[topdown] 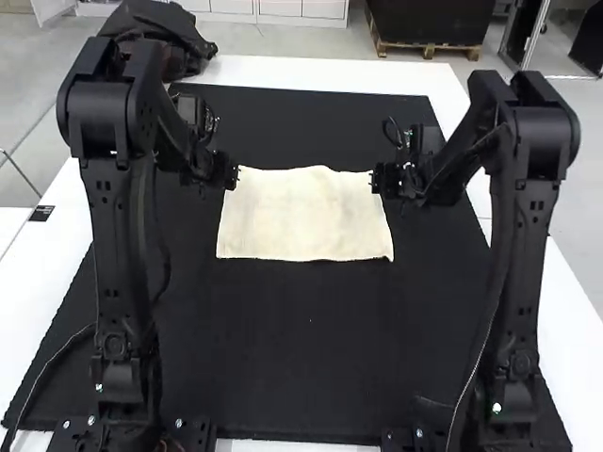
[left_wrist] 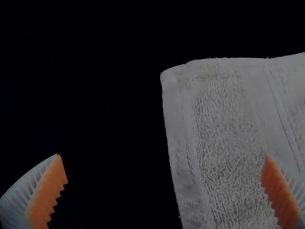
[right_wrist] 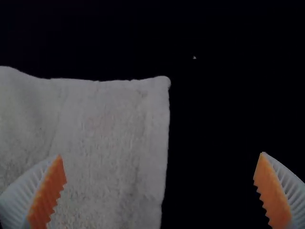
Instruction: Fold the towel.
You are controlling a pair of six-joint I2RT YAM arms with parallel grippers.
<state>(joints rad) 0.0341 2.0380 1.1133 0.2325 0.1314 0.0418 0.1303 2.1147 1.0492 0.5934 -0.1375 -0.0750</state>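
Observation:
A cream towel [topdown: 304, 215] lies spread as a wide rectangle on the black mat, its far edge slightly wavy. At its far left corner is my left gripper [topdown: 234, 176]; my right gripper [topdown: 377, 178] is at the far right corner. In the left wrist view, my left gripper [left_wrist: 164, 191] is open above the towel [left_wrist: 228, 129], the towel's side edge running between its fingers. The right wrist view has my right gripper [right_wrist: 159, 191] open too, over the opposite side edge of the towel [right_wrist: 109, 138]. Neither gripper holds cloth.
The black mat [topdown: 301, 348] covers most of the white table [topdown: 38, 273]. A dark bag-like bundle [topdown: 170, 42] sits at the far left edge of the table, behind the left arm. A small black item [topdown: 41, 213] lies on the left border.

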